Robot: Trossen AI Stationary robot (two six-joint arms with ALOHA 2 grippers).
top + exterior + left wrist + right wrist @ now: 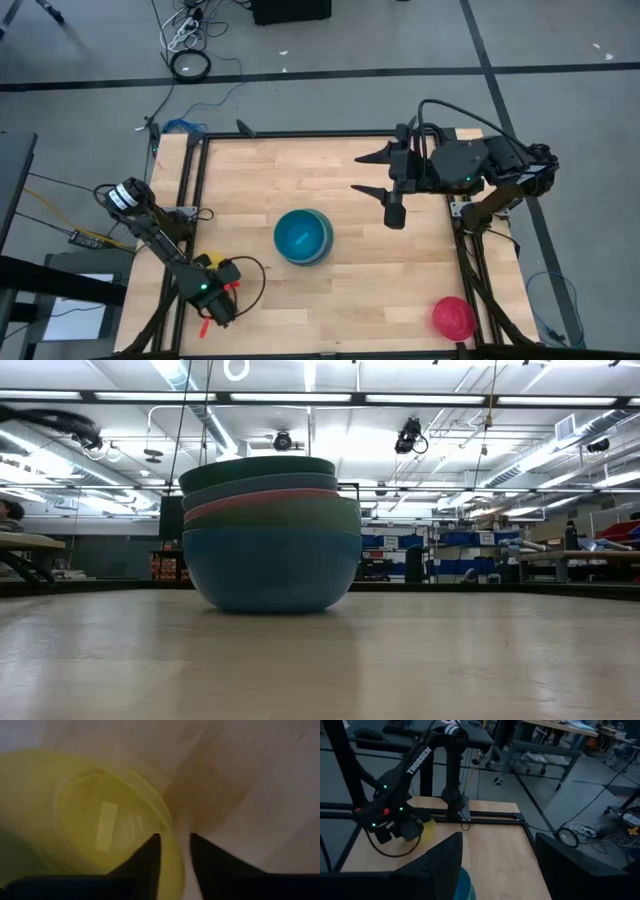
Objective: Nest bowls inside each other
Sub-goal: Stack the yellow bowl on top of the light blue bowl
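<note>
The left claw (172, 852) is working at the lower left of the high view, over the tabletop's (380, 290) left edge, and its two dark fingers are straddling the rim of a small round yellow plastic bowl (95, 815): one finger inside, one outside. Whether they are already pinching that rim or only bracketing it, I cannot tell. The step in hand looks like the pick-up of this yellow bowl. The next move is calling for a firm pinch, a lift, and a carry rightward to the nested stack of round plastic bowls (303, 237) sitting at the centre of the frame, its outermost bowl light blue, with grey-blue, pink and teal rims showing in the low view.

The yellow bowl is sitting mouth-up, its axis vertical, like the stack's. A small round pink-red plastic bowl (453, 317) is waiting at the lower right. The right claw (378, 172) is hovering, fingers spread and empty, above the upper right of the tabletop.
</note>
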